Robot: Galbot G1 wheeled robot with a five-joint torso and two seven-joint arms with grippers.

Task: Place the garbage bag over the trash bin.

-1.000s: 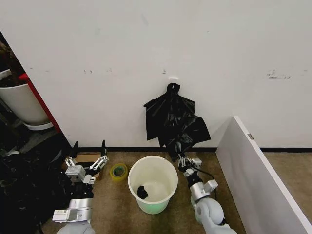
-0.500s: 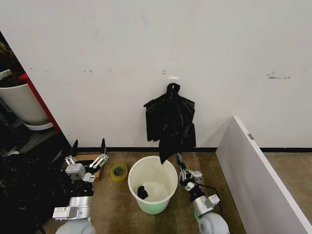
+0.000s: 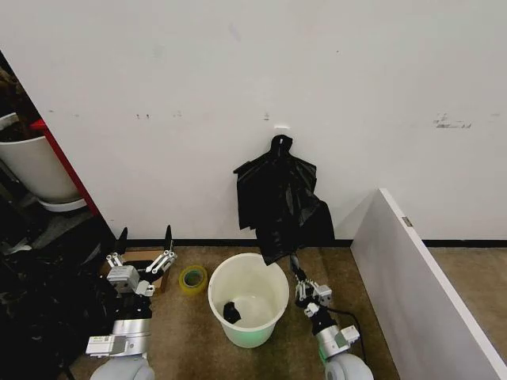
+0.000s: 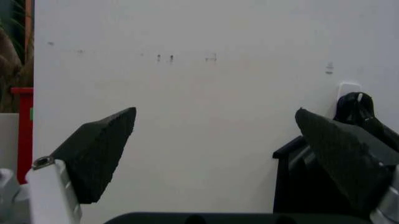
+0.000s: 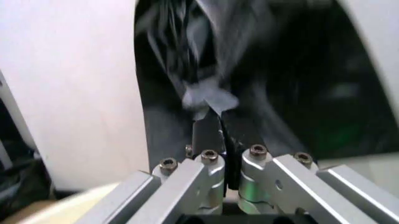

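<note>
The cream-white trash bin (image 3: 215, 294) stands open on the floor below the wall. Above it, black bags hang in a bunch (image 3: 272, 178) from a wall hook. The garbage bag (image 3: 291, 223) hangs down among them, its lower corner reaching just past the bin's far right rim. My right gripper (image 3: 295, 260) is shut on the bag's lower edge, right of that corner. In the right wrist view its fingertips (image 5: 217, 122) pinch the glossy black plastic (image 5: 287, 93). My left gripper (image 3: 144, 244) is open and idle to the left of the bin, pointing at the wall (image 4: 215, 114).
A small black scrap (image 3: 230, 311) lies inside the bin. A yellow-green tape roll (image 3: 192, 278) sits on the floor between the left gripper and the bin. A white panel (image 3: 416, 301) walls off the right. A big white pot with a red part (image 3: 36, 168) stands far left.
My right arm has drawn back toward me, still holding the bag's lower edge. The bag's loose flap swung in, then out to the right again. The left arm has not moved.
</note>
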